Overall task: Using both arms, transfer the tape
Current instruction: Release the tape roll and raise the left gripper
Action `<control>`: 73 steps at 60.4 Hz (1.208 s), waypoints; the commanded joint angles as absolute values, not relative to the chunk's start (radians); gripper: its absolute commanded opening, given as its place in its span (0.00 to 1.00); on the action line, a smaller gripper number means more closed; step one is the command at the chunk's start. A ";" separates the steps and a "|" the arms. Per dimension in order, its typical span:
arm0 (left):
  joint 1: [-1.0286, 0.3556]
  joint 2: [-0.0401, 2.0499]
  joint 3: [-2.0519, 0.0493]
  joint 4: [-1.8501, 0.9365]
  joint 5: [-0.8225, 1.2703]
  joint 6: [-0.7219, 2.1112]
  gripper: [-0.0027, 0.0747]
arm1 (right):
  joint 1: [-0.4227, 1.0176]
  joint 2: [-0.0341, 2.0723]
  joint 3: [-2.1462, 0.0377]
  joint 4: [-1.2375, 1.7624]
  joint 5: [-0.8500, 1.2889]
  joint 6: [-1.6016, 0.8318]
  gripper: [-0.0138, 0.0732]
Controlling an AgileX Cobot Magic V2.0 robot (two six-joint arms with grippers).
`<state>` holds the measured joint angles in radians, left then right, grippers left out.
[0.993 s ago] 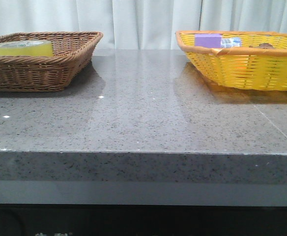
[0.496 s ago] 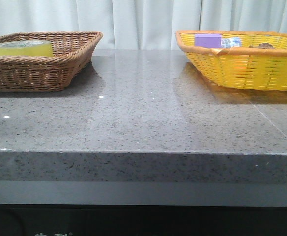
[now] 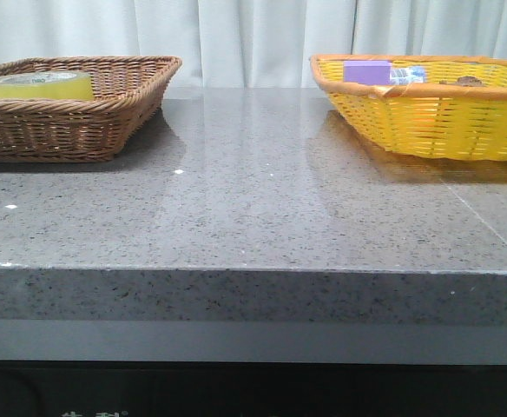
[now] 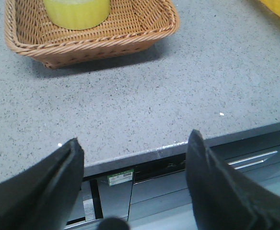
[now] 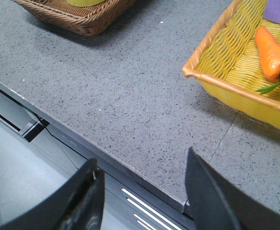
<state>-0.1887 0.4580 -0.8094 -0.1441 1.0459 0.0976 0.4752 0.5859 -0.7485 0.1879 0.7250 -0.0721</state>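
Left gripper (image 4: 133, 184) hangs off the near edge of the table (image 3: 253, 208), jaws spread wide, holding nothing. Right gripper (image 5: 140, 199) likewise sits off the near edge, jaws wide and empty. Neither arm appears in the front view. The tape (image 3: 38, 85) lies in the brown wicker basket (image 3: 106, 117) at 10 o'clock on the grey speckled stone table. The yellow basket (image 3: 427, 122) at 2 o'clock holds a purple box (image 3: 367, 71) and a carrot (image 5: 272, 48). A white curtain (image 3: 253, 35) hangs behind.
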 commanded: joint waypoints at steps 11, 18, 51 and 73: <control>-0.193 0.442 -0.816 -0.159 0.980 0.097 0.62 | 0.468 0.586 -0.772 0.203 0.652 -0.075 0.63; -0.193 0.442 -0.816 -0.159 0.980 0.097 0.53 | 0.468 0.586 -0.772 0.202 0.652 -0.075 0.54; -0.193 0.442 -0.816 -0.165 0.989 0.097 0.01 | 0.468 0.586 -0.772 0.203 0.666 -0.075 0.08; -0.193 0.442 -0.816 -0.165 0.989 0.097 0.01 | 0.468 0.586 -0.772 0.203 0.666 -0.075 0.08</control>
